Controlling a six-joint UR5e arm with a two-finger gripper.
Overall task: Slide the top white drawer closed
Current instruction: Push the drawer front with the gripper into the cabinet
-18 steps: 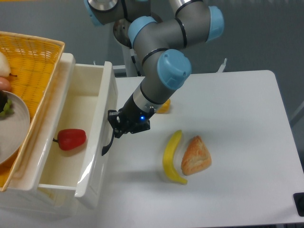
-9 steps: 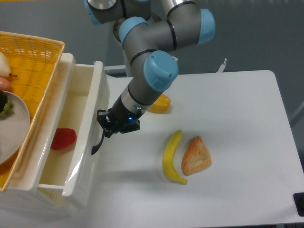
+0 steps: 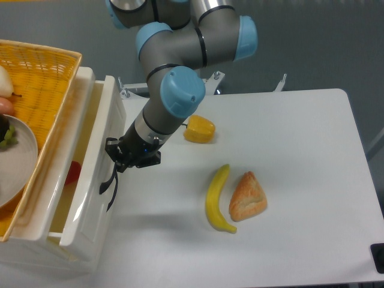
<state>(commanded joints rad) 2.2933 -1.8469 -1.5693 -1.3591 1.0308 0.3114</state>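
The top white drawer (image 3: 96,174) stands at the left, only a narrow strip of its inside still showing. A curved black finger of my gripper is against the front face. My gripper (image 3: 122,157) presses against the drawer front; its black fingers are bunched together and I cannot tell if they are open or shut. A red pepper (image 3: 72,173) lies inside the drawer, mostly hidden under the white cabinet top.
The wicker basket with a plate (image 3: 15,162) sits on the cabinet top. On the white table (image 3: 300,150) lie a yellow pepper (image 3: 199,129), a banana (image 3: 217,198) and a pastry (image 3: 247,196).
The arm has moved left and pushed the drawer front inward. The open gap has narrowed, the red pepper is now mostly hidden, and the yellow pepper behind the arm is uncovered.
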